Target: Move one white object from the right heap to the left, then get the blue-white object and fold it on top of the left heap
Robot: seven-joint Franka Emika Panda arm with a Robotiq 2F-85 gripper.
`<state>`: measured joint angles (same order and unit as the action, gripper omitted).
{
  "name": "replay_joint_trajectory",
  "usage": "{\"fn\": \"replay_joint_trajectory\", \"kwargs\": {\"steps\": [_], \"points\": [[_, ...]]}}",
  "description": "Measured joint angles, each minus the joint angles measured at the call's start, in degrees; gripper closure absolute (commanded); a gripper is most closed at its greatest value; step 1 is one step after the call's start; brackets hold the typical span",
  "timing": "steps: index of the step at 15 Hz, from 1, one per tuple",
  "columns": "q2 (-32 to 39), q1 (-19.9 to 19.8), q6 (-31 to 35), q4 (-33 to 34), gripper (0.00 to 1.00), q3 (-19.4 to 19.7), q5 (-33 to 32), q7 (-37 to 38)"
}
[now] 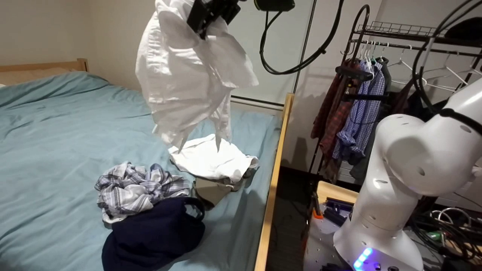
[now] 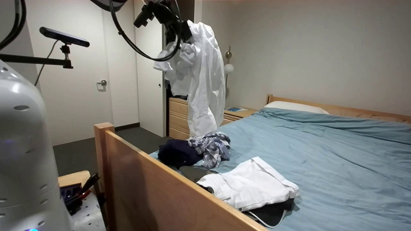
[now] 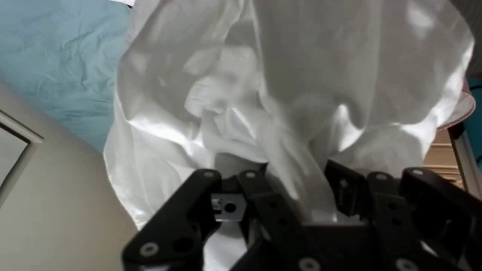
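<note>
My gripper (image 1: 214,19), also in an exterior view (image 2: 184,32) and the wrist view (image 3: 297,188), is shut on a white garment (image 1: 173,82). The garment hangs loosely high above the bed, also in an exterior view (image 2: 208,80), and fills much of the wrist view (image 3: 320,67). A white folded garment (image 1: 211,160) tops one heap, also in an exterior view (image 2: 250,186), over olive and dark cloth (image 1: 211,192). A crumpled blue-white plaid garment (image 1: 131,188) lies beside a navy item (image 1: 158,233); both show in an exterior view, plaid (image 2: 213,147) and navy (image 2: 179,152).
The bed's wooden footboard (image 1: 276,169) stands between the arm base and the heaps, also in an exterior view (image 2: 179,189). A teal sheet (image 1: 56,143) covers the bed. A clothes rack with shirts (image 1: 361,105) stands behind the arm. Cables (image 2: 141,48) loop from the arm.
</note>
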<state>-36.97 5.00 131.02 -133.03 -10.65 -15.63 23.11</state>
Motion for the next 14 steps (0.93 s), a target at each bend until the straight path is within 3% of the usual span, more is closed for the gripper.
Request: {"fn": "replay_joint_trajectory", "kwargs": {"steps": [5,6,9,14], "points": [[0.1,-0.2,-0.5,-0.3,0.83,0.4,0.0,-1.5],[0.1,-0.2,-0.5,-0.3,0.92,0.4,0.0,-1.5],[0.5,-0.2,0.2,-0.5,0.92,-0.1,0.5,-1.5],[4.5,4.5,12.5,-1.6,0.92,-3.8,9.4,-1.5]]}}
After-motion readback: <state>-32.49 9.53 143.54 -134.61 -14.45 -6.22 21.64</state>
